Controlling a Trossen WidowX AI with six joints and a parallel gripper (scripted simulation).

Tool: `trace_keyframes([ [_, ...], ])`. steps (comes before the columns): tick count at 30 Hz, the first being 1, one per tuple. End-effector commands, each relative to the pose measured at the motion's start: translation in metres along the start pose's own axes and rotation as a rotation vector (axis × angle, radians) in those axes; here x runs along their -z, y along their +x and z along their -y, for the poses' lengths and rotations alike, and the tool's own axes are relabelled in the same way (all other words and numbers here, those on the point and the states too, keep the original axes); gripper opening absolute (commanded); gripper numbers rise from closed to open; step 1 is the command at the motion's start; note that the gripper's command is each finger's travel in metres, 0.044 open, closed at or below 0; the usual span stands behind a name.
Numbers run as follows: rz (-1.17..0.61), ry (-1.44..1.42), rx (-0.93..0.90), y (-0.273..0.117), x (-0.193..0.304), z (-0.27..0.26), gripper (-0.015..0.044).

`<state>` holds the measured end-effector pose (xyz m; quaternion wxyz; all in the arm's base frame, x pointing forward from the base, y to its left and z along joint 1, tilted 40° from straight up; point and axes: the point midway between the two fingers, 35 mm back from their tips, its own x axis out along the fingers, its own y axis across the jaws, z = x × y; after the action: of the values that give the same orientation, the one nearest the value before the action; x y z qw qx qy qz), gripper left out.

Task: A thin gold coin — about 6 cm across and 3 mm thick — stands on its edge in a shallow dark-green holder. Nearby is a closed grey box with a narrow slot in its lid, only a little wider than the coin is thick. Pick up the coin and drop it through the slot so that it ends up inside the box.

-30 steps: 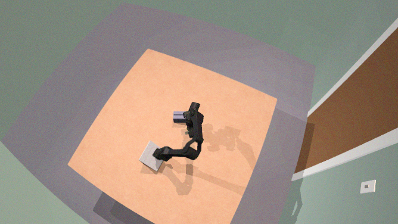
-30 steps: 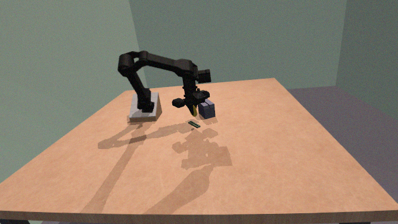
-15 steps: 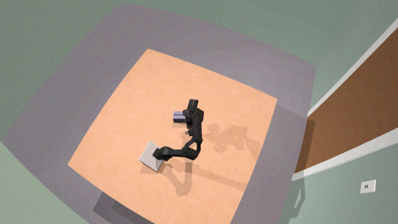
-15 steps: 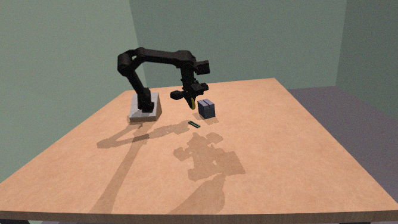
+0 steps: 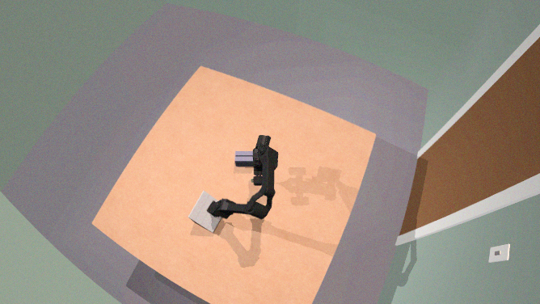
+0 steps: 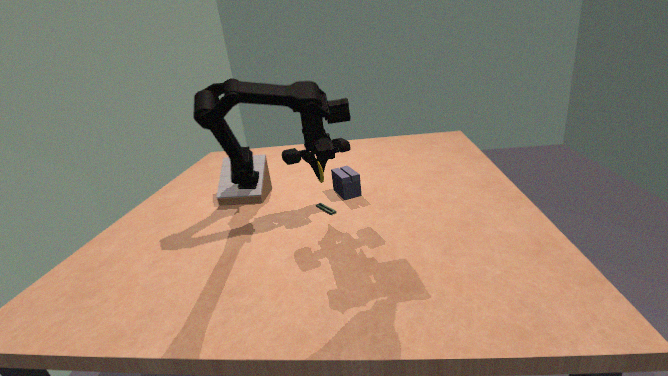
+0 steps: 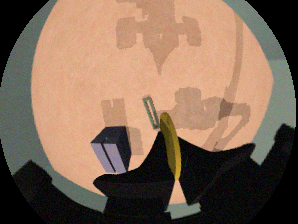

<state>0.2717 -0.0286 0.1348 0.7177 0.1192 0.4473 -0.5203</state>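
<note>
In the exterior view, left to right: the tool hangs above the surface, clamped on the coin, which is edge-on and lifted well off the holder lying below it. The box stands just right of the coin, toward the far edge, its slot not yet under the coin. The coin's plane looks slightly tilted against the slot's long axis, so I judge alignment matters next.
</note>
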Motion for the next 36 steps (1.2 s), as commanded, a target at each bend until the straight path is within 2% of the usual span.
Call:
trace_keyframes([
  [1, -0.001, 0.037, -0.001, -0.001, -0.001, 0.001, 0.0],
  [36, -0.007, 0.036, -0.008, -0.004, 0.04, -0.068, 0.0],
])
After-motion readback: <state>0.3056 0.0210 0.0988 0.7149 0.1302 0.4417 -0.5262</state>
